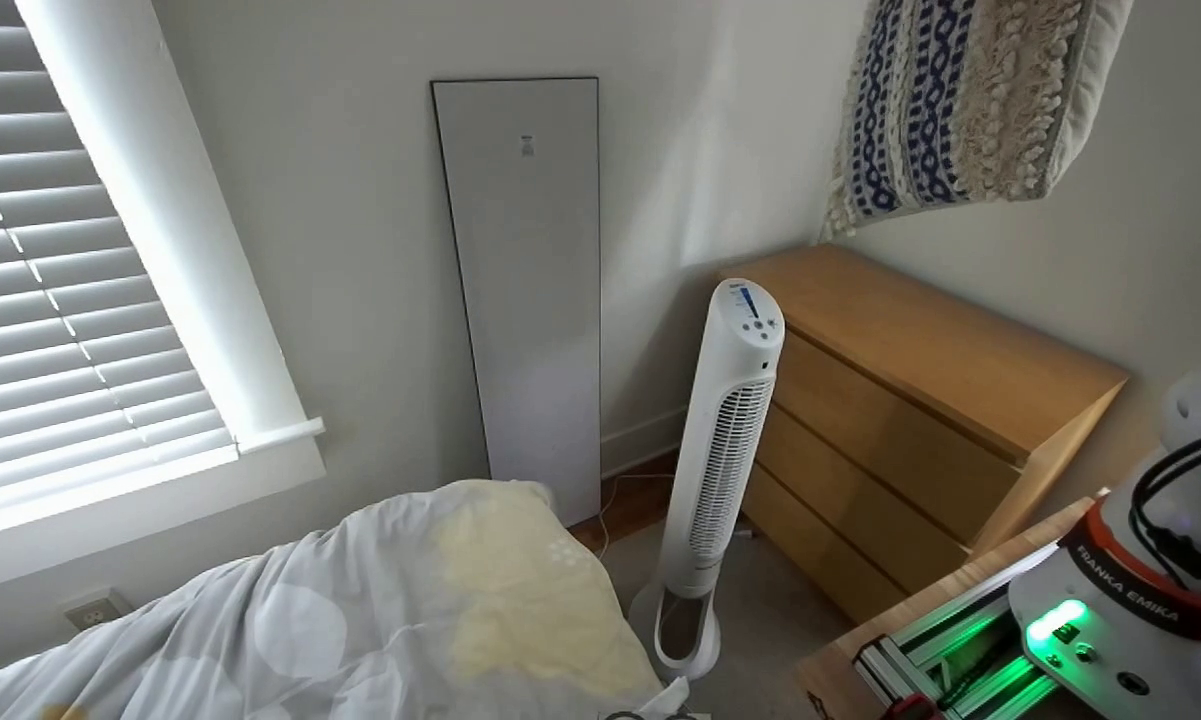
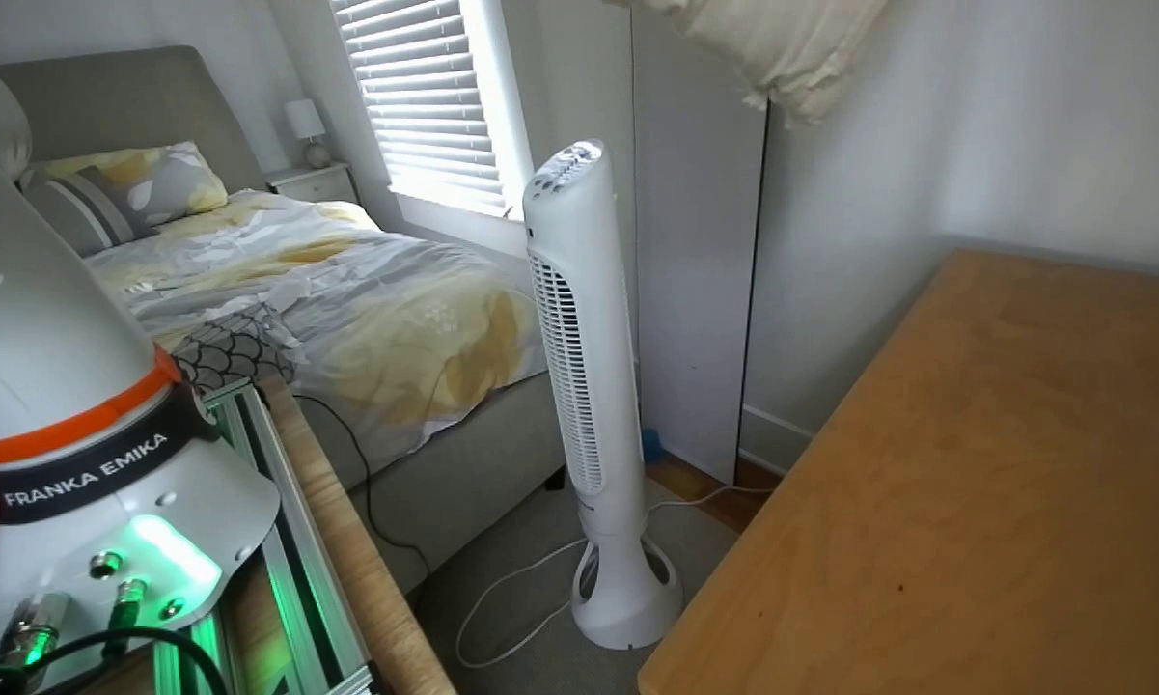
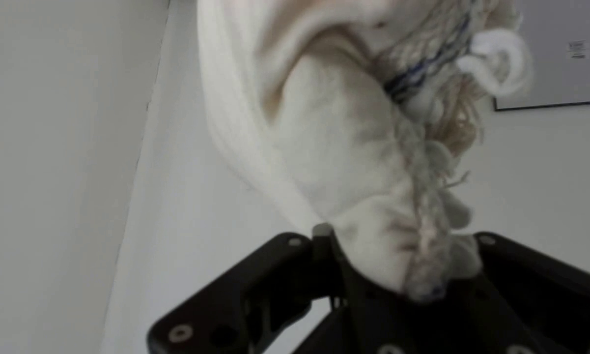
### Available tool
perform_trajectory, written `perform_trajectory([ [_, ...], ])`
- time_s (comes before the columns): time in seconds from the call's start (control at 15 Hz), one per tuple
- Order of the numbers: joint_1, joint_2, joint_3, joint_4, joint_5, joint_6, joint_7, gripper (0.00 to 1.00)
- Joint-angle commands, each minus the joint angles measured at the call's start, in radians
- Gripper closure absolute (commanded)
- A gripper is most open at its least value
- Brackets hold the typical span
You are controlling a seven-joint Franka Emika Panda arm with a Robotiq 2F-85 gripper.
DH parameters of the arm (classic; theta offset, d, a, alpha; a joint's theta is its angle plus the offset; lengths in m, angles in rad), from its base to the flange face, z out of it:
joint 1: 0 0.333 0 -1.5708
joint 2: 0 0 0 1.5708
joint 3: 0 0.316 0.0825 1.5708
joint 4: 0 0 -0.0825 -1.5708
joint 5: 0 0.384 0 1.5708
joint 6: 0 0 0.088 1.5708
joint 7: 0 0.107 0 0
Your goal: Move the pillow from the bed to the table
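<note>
The pillow (image 1: 960, 110) hangs in the air, higher than both the bed (image 2: 473, 492) and the desk (image 1: 960, 340), a tan wooden chest of drawers. In an exterior view its navy-and-white woven face (image 1: 905, 110) shows: the stripes run steeply, leaning right toward the top, and the bottom edge slopes down to the left, ending in the lowest corner. In an exterior view its cream cloth (image 2: 782, 39) narrows to a fringed corner pointing down. Both exterior views cut off its upper part, so its long axis cannot be told. In the wrist view the claw (image 3: 405, 246) is clamped on a gathered edge of the pillow, bunched cloth filling the gap between its fingers (image 3: 325, 246); from there the pillow widens toward the top of the view. A white tower fan (image 1: 730, 430) stands between bed and desk.
</note>
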Motion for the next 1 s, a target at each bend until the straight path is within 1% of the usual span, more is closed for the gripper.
perform_trajectory([
  [0.0,-0.029,0.047,-0.053,-0.025,0.020,0.117,0.015,0.96],
  [0.2,-0.067,0.091,-0.101,-0.101,0.026,0.181,0.035,0.96],
  [0.53,-0.127,0.172,-0.150,-0.195,0.039,0.304,0.076,0.96],
  [0.6,-0.143,0.189,-0.156,-0.205,0.029,0.365,0.085,0.96],
  [0.67,-0.150,0.206,-0.163,-0.216,0.039,0.399,0.088,0.96],
  [0.93,-0.182,0.266,-0.189,-0.262,0.065,0.621,0.101,0.96],
])
